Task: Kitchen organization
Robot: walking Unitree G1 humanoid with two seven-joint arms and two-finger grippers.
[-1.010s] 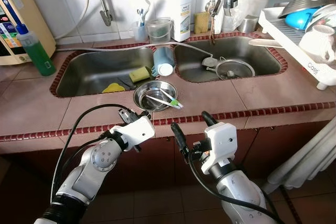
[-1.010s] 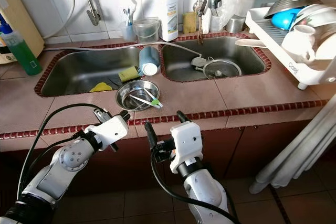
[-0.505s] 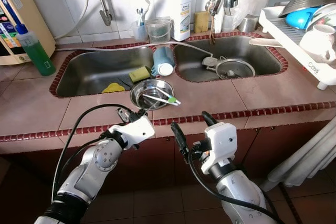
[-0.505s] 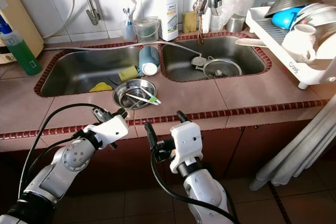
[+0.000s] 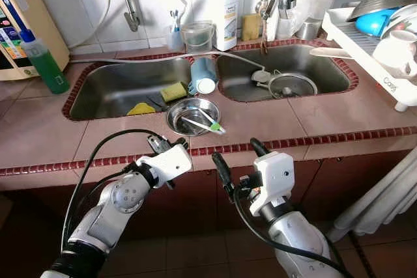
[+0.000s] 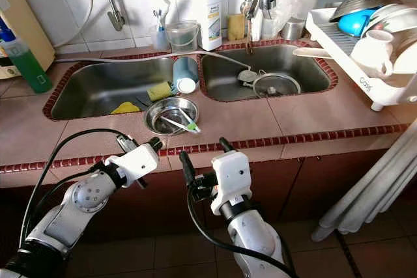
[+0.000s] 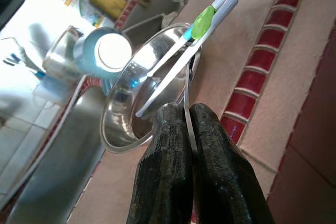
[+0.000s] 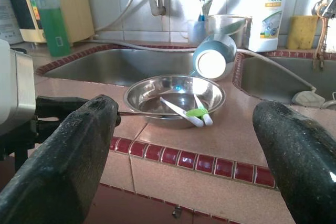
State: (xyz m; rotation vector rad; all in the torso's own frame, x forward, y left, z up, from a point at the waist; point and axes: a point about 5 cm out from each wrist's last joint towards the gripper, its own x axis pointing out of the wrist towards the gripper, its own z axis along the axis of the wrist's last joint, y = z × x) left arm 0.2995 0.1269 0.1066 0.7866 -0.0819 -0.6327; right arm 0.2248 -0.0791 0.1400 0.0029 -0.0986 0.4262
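The steel bowl (image 5: 193,116) sits on the desk (image 5: 273,118) just in front of the double sink (image 5: 124,86), two toothbrushes (image 5: 207,122) inside. The left tool (image 5: 171,142) pinches a thin metal utensil. The right tool (image 5: 238,155), spread wide, hangs in front of the desk edge.

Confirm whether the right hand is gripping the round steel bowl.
No: the right hand hangs open short of the round steel bowl, touching nothing.

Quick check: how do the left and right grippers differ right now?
The left gripper has its jaws shut on a thin metal utensil; the right gripper has its jaws wide open, holding nothing. The left reaches over the counter edge; the right hangs in front of it. Both point toward the bowl.
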